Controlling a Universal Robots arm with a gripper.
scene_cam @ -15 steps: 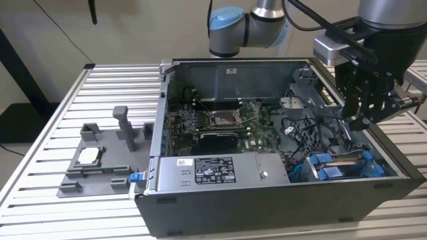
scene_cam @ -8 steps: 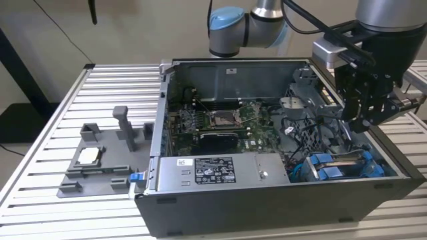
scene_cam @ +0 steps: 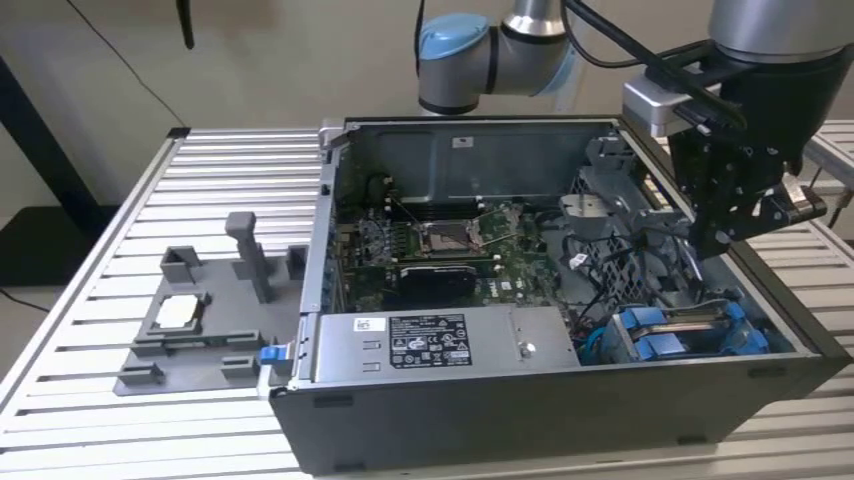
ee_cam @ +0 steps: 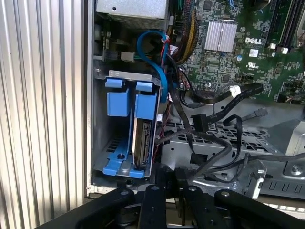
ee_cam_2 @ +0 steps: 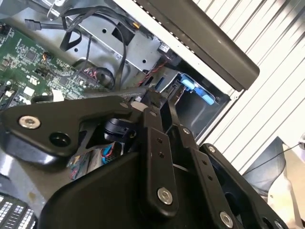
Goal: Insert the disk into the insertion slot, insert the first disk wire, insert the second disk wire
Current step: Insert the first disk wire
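Exterior view. The open computer case [scene_cam: 534,420] lies on a slatted aluminium table [scene_cam: 94,330]. Behind it I see a plain beige wall [scene_cam: 267,60], and a dark post [scene_cam: 34,130] stands at the exterior view's left. On the table beside the case is a grey fixture [scene_cam: 234,345] holding a flat silvery object [scene_cam: 178,313]. The arm [scene_cam: 467,55] reaches in from the back. The gripper [scene_cam: 711,248] hangs over the end of the case at the exterior view's right, above the insertion slot [scene_cam: 721,345] and apart from it. The long grey power-supply box [scene_cam: 427,345] lies just beside the slot.

First wrist view. The gripper [ee_cam: 170,174] has its fingers drawn close together, and I see nothing pinched between them. The insertion slot [ee_cam: 100,114] sits in a corner of the case, with blue clips [ee_cam: 117,102] at its end. A disk [ee_cam: 143,143] stands edge-on in the compartment nearer the motherboard [ee_cam: 248,52]. Black cables [ee_cam: 217,152] lie across a perforated metal shelf [ee_cam: 248,140] beside the slot, and one connector end [ee_cam: 198,123] lies free.
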